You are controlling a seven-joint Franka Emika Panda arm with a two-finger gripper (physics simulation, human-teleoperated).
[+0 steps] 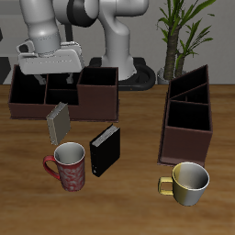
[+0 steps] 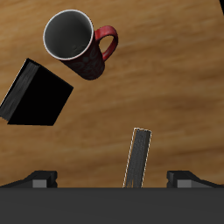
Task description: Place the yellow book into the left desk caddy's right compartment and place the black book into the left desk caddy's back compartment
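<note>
Gripper (image 1: 47,81) hangs over the yellow book (image 1: 58,121), jaws spread wide, gripping nothing. Black book (image 1: 105,150) stands nearby on the desk (image 1: 138,207).

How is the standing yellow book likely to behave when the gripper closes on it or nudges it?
The yellow book stands upright on a narrow edge, so a sideways nudge would probably tip it. It looks thin and flat-sided, so the open gripper should span it easily. Its cover looks rigid, so it will likely lift without flopping, and it seems light.
</note>
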